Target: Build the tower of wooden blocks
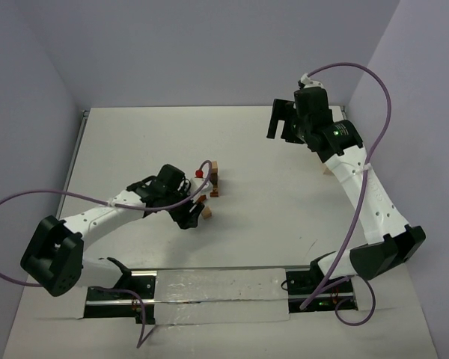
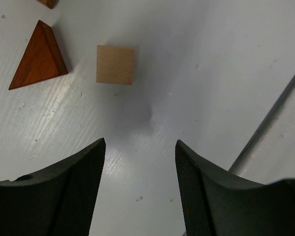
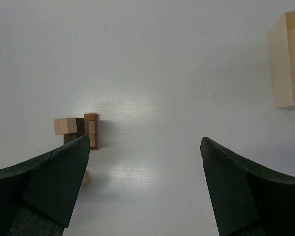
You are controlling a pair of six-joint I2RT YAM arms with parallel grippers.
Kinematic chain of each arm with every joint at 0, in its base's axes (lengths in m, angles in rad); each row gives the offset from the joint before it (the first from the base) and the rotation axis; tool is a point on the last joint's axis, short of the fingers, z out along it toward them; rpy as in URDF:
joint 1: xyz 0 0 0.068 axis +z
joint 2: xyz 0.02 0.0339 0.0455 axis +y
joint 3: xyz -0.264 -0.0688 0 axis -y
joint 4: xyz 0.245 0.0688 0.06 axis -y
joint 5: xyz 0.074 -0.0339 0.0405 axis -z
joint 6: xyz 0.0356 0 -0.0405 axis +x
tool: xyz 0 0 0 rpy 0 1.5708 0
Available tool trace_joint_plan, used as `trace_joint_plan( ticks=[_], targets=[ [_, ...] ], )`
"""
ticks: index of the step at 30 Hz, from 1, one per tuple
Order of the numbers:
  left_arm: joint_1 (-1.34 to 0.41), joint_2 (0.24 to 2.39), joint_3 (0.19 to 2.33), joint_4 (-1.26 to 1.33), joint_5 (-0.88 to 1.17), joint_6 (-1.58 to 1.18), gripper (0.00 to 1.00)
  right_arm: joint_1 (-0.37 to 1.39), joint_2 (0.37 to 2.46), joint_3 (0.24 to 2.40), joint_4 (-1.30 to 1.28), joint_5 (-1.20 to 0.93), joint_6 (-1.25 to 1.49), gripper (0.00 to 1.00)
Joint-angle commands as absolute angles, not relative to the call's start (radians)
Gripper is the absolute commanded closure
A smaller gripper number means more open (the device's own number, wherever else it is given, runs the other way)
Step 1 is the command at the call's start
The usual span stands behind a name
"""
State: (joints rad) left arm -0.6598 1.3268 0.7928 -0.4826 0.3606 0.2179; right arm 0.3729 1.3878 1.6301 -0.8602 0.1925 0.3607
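Observation:
A small stack of wood blocks (image 1: 219,179) stands near the table's middle; in the right wrist view (image 3: 91,130) it shows as a reddish-brown bar with a tan cube (image 3: 65,126) beside it. A loose tan cube (image 2: 115,64) and a reddish-brown wedge (image 2: 39,56) lie flat on the table ahead of my left gripper (image 2: 140,142), which is open, empty and low over the table. In the top view the left gripper (image 1: 188,215) is just left of the tan cube (image 1: 207,214). My right gripper (image 3: 145,140) is open, empty and raised at the back right (image 1: 281,126).
A pale wooden open box (image 3: 287,59) lies at the right, mostly hidden behind the right arm in the top view (image 1: 326,171). A corner of another dark block (image 2: 48,3) shows at the left wrist view's top edge. A metal strip (image 2: 270,123) runs along the right there.

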Motion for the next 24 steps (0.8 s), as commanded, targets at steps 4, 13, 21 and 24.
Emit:
trace_joint_plan(
  ticks=[4, 13, 21, 24],
  targets=[
    [-0.726, 1.371, 0.832, -0.318, 0.250, 0.147, 0.36, 0.353, 1.337, 1.628, -0.819, 0.177, 0.353, 0.00],
    [-0.755, 1.446, 0.813, -0.171, 0.232, 0.134, 0.38, 0.344, 1.344, 1.635, -0.827, 0.169, 0.354, 0.00],
    [-0.755, 1.514, 0.825, -0.114, 0.242, 0.155, 0.39, 0.341, 1.339, 1.623, -0.824, 0.160, 0.354, 0.00],
    [-0.756, 1.530, 0.831, -0.109, 0.253, 0.156, 0.41, 0.339, 1.341, 1.622, -0.825, 0.159, 0.355, 0.00]
  ],
)
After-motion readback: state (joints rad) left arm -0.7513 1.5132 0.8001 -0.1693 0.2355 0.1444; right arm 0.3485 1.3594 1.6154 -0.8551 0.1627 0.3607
